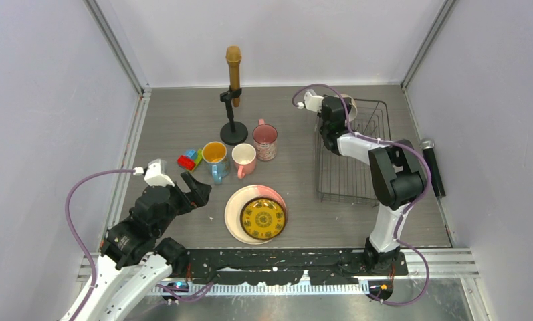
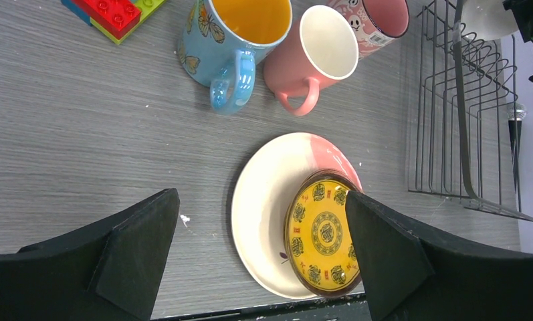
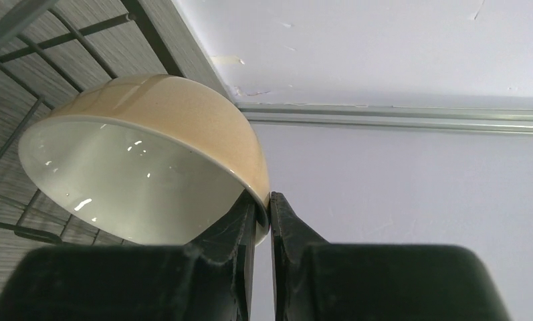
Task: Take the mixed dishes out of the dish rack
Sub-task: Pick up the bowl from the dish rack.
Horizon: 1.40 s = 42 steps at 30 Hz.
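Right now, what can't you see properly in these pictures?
- Bowl: top view, nearly all hidden behind the right arm.
- Yellow plate: left wrist view, right edge behind the left jaws.
- Patterned mug: left wrist view, cut off by the top edge.
- Toy blocks: left wrist view, cut off by the top edge.

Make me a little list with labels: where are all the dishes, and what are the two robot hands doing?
Mugs: blue-and-orange mug, pink mug and patterned mug, all upright on the table
Plates: small yellow plate lying on the big plate
At the dish rack: bowl, tilted, at the far end
Right gripper: shut on the bowl's rim
Left gripper: open, empty, near the plates
Also there: toy blocks beside the mugs
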{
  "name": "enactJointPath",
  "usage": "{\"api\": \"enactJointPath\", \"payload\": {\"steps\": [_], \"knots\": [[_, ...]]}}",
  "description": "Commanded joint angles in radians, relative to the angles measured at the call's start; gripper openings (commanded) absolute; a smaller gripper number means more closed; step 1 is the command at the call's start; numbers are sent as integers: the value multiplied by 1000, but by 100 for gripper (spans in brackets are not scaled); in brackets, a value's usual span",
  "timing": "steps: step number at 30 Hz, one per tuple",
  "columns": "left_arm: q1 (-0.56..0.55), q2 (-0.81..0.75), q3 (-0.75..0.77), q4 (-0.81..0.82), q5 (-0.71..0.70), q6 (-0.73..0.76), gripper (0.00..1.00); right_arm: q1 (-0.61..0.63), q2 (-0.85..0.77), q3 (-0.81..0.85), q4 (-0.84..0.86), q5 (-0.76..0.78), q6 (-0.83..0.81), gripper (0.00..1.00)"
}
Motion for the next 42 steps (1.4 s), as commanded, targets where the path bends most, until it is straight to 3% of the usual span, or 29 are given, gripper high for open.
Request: {"api": "enactJointPath", "payload": {"steps": [1, 15, 23, 30, 34, 38, 42], "knots": [[-1, 4, 27, 11, 3, -7, 99, 5, -107, -8, 123, 19, -39, 0], [-2, 22, 14, 36, 26, -13, 99, 7, -191, -34, 229, 46, -11, 0], [-2, 34, 9, 54, 50, -10, 99, 23, -297, -22, 134, 50, 147, 0], [-1, 38, -4, 75, 63, -7, 99, 26, -427, 23, -114, -25, 465, 0], [-2, 49, -14, 101, 74, -7, 99, 27, -502, 81, -307, -179, 718, 0], [-2, 70, -28, 152, 96, -5, 99, 25, -516, 167, -450, -289, 990, 0], [-1, 117, -2, 174, 100, 14, 99, 26, -516, 245, -677, -454, 1385, 0]]}}
